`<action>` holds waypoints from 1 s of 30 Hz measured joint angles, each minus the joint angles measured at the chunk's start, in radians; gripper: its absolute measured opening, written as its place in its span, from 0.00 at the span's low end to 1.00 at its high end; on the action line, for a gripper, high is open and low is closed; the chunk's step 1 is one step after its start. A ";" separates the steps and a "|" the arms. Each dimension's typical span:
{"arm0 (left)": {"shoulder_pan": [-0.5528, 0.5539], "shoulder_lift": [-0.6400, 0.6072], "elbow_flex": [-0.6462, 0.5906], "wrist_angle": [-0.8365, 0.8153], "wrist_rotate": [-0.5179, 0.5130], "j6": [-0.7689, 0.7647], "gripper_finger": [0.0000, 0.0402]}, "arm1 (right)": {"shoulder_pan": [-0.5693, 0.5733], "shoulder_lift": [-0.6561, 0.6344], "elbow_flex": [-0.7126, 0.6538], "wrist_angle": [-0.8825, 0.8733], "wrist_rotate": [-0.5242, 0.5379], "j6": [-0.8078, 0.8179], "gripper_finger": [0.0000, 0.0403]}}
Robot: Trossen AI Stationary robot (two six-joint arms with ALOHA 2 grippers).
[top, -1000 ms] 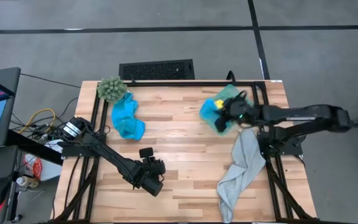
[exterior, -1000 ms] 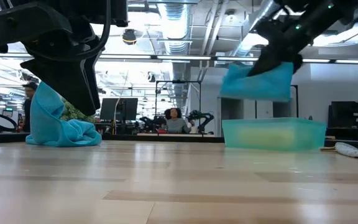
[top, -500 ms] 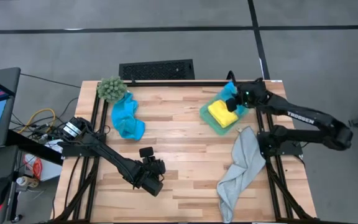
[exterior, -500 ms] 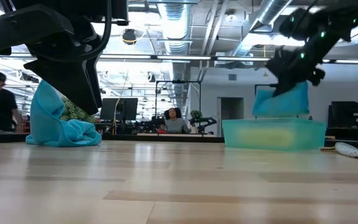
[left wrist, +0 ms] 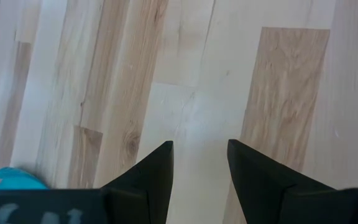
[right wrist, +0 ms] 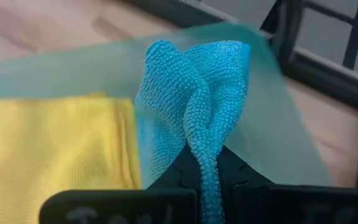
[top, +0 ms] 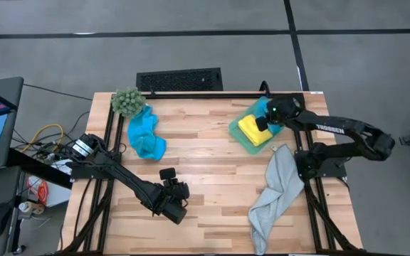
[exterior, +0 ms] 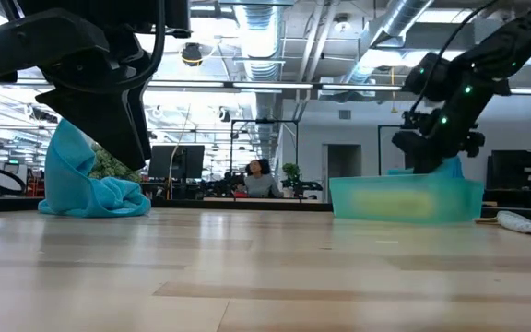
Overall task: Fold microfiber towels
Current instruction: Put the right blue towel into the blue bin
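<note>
Lowered since a second ago, my right gripper point(top: 262, 122) has swung from above the bin, across to its far corner, and now sits down over the green bin point(top: 242, 135) at the table's far right, with its fingers clenched on a blue towel point(right wrist: 191, 99). That towel was held high above the bin in the low view; it now dips behind the bin's rim, only a tip showing. Seen past my right wrist, the pinched cloth bunches into a fold that rises from between my fingers, hanging over the bin's inside, just beside the yellow towel point(top: 252, 129). Folded into a flat square, the yellow one lies inside the bin and was mostly hidden from above a second ago.

My left gripper point(left wrist: 200, 163) has not moved. It hangs low over bare boards near the table's point(top: 205, 149) front, left of centre, fingers released and apart with nothing between them.

A second blue towel point(top: 145, 135) lies crumpled in a heap on the far left of the table, touching the fuzzy green plant point(top: 127, 102) at the corner. A larger pale grey towel point(top: 272, 192) trails limp along the right side, from just below the bin to the front edge.
</note>
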 joint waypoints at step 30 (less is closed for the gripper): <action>0.000 0.000 0.000 -0.003 0.022 0.000 0.36 | 0.001 0.125 0.000 0.062 -0.143 0.077 0.10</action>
